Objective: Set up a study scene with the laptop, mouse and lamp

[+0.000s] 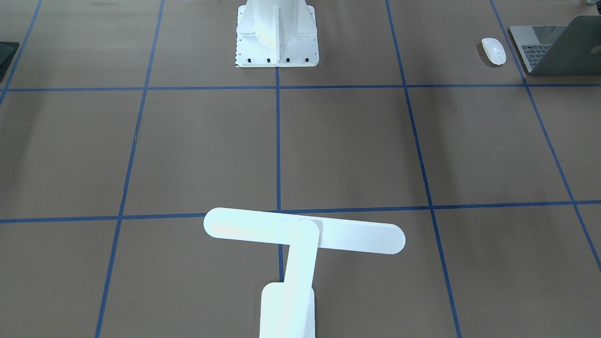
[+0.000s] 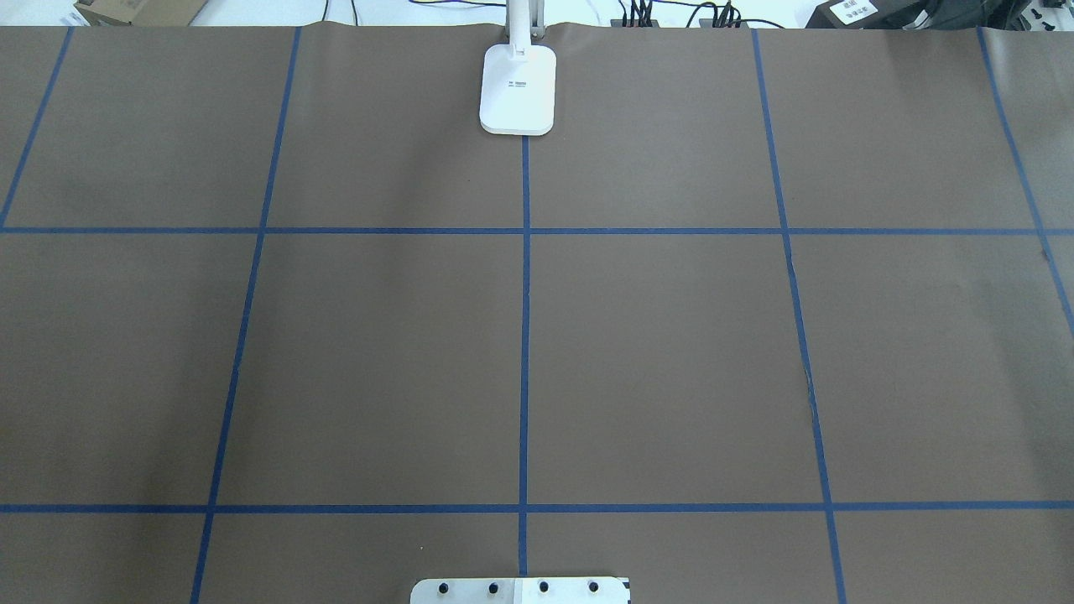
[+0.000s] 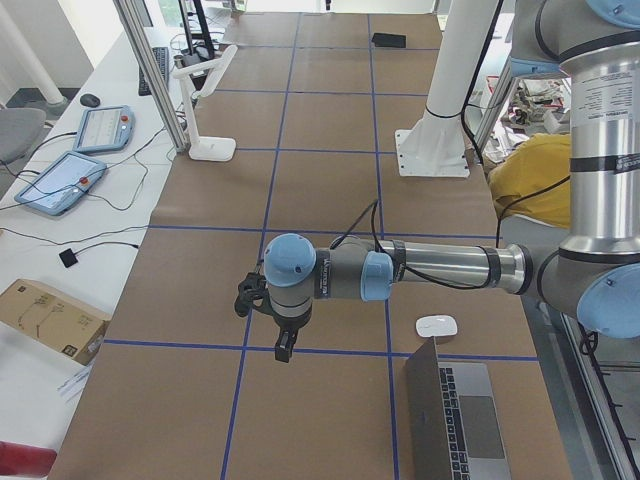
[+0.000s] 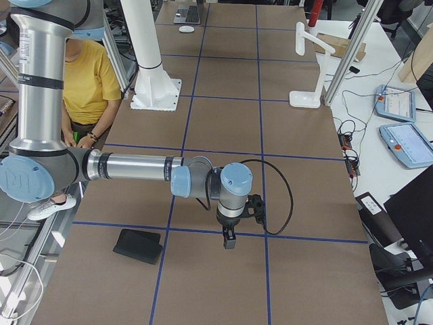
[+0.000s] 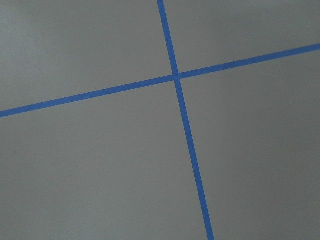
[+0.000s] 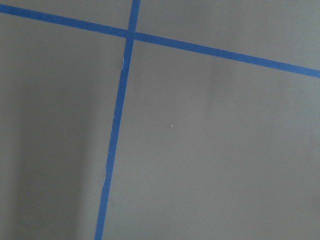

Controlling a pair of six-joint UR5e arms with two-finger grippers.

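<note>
- laptop (image 1: 561,47) sits open at the left end of the surface (image 1: 188,150), mouse (image 1: 494,50) just beside it, not touching
- lamp (image 1: 300,234) stands mid far edge, across from the pedestal (image 1: 277,33)
- left pincer (image 3: 284,350) hangs over bare surface near the laptop; open or closed, can't tell
- right pincer (image 4: 230,242) points down near a black mat (image 4: 138,246); can't tell that one either

The table (image 2: 377,352) is wide and brown. Blue tape lines (image 2: 525,335) cut it into big squares. The white lamp (image 1: 300,234) stands at the edge far from the robot, on the middle line. The white mouse (image 1: 494,50) lies just beside the open laptop (image 1: 558,47) at the robot's left end. A black mat (image 4: 138,246) lies near the right end. A white pedestal (image 1: 277,42) is bolted down on the robot's side.
</note>
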